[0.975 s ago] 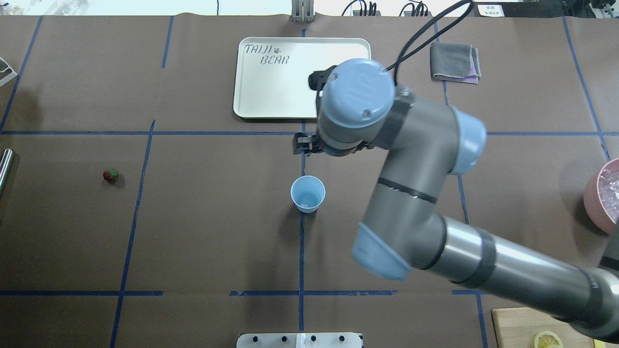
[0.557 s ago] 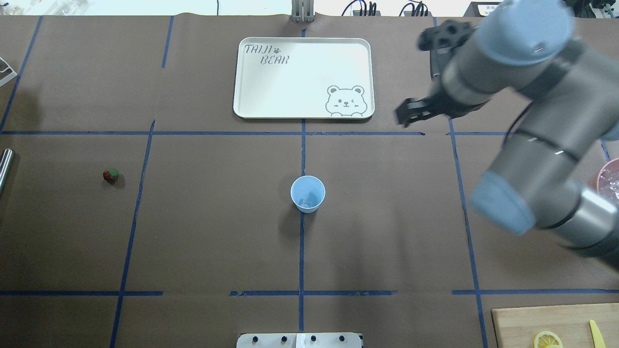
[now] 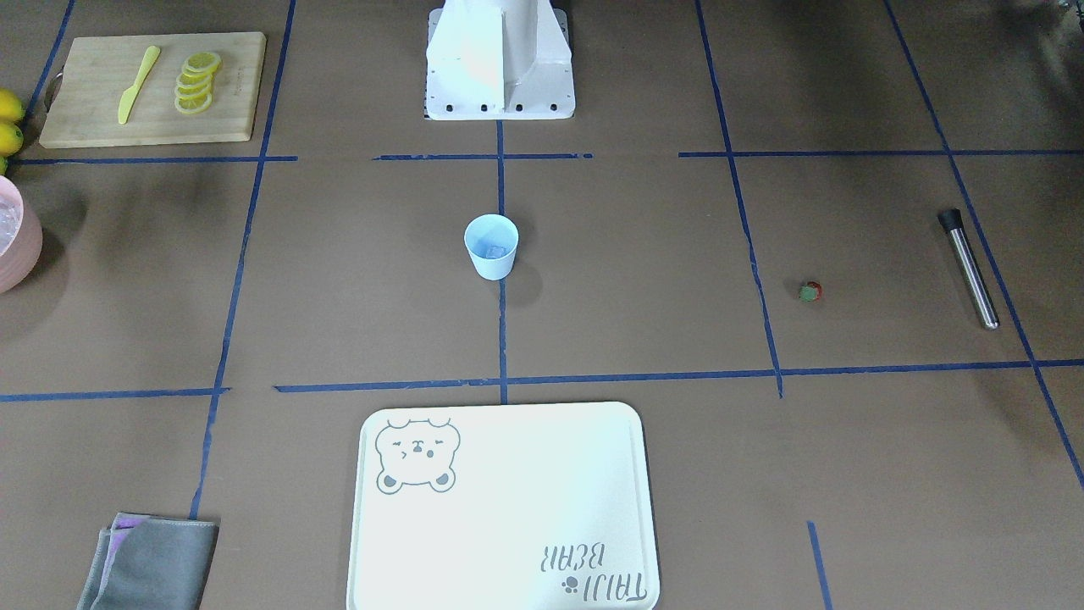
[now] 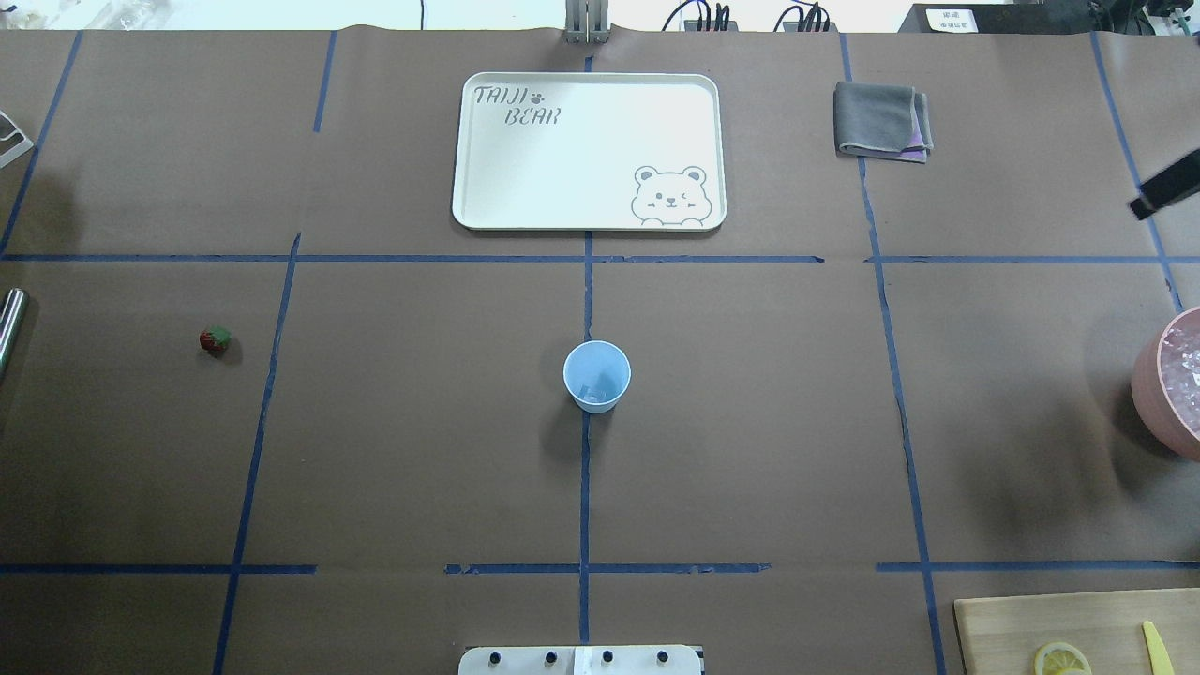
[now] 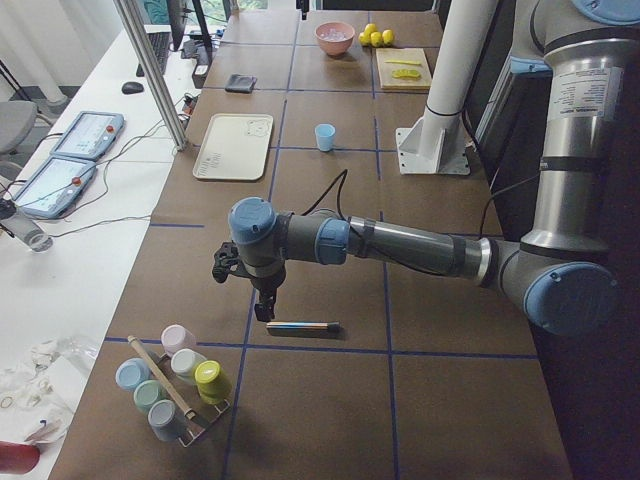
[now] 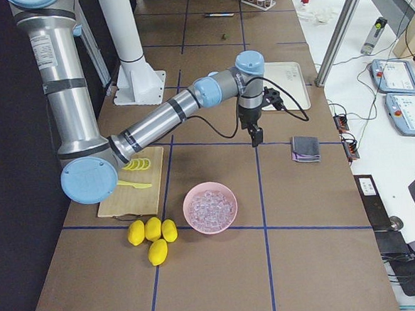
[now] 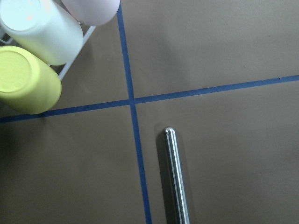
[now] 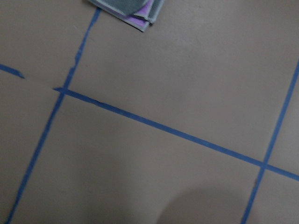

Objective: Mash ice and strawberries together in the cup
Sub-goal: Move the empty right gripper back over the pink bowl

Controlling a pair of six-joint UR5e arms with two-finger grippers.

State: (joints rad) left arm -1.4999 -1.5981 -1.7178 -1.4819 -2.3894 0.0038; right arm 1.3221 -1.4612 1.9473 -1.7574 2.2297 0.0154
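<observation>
The pale blue cup [image 4: 596,375] stands upright at the table's middle, also seen in the front view [image 3: 491,246]. An ice cube [image 4: 590,390] lies at its bottom. More ice [image 6: 210,209] fills a pink bowl [image 4: 1146,394] at the right edge. The strawberry [image 4: 215,340] lies alone on the left half [image 3: 810,292]. My right gripper [image 6: 254,136] hangs over the table to the right of the grey towel; only a dark tip [image 4: 1165,195] of it shows overhead, and I cannot tell its state. My left gripper [image 5: 266,308] hovers just above a steel muddler [image 5: 303,326]; I cannot tell its state.
A white bear tray [image 4: 487,187] lies beyond the cup, a folded grey towel [image 4: 881,120] to its right. A cutting board [image 3: 102,127] holds lemon slices [image 3: 196,82] and a yellow knife [image 3: 135,85]. A rack of coloured cups [image 5: 170,385] stands near the muddler [image 7: 176,182].
My right arm has swung from beside the cup away to the right, almost fully out of the overhead view. The cup and strawberry have not moved.
</observation>
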